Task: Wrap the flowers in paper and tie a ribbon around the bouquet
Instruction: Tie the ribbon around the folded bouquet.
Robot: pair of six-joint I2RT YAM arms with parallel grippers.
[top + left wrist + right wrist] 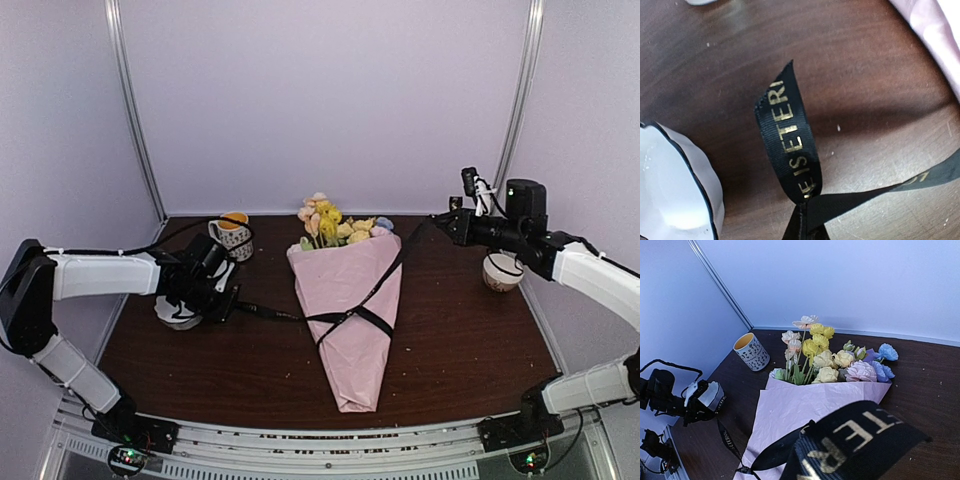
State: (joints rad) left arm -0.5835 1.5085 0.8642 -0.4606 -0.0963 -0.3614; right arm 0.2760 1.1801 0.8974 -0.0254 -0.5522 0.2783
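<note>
Left arm (100, 275), right arm (600, 278): white link shells, black joints, black cables. Left pincer (232, 303), right pincer (440, 220) black. Bases (130, 432) black, green LEDs lit.

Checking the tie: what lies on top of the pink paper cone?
The black ribbon crosses itself over the paper; any run beneath, and the stems inside, are hidden.

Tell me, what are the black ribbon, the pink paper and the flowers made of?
The ribbon looks like woven fabric: fine ribbed threads, a soft sheen, and gold printed letters. The paper looks like thin matte wrapping paper, since it shows creases and crinkles. The flowers seem fake, maybe cloth or plastic; I can't tell which from here.
</note>
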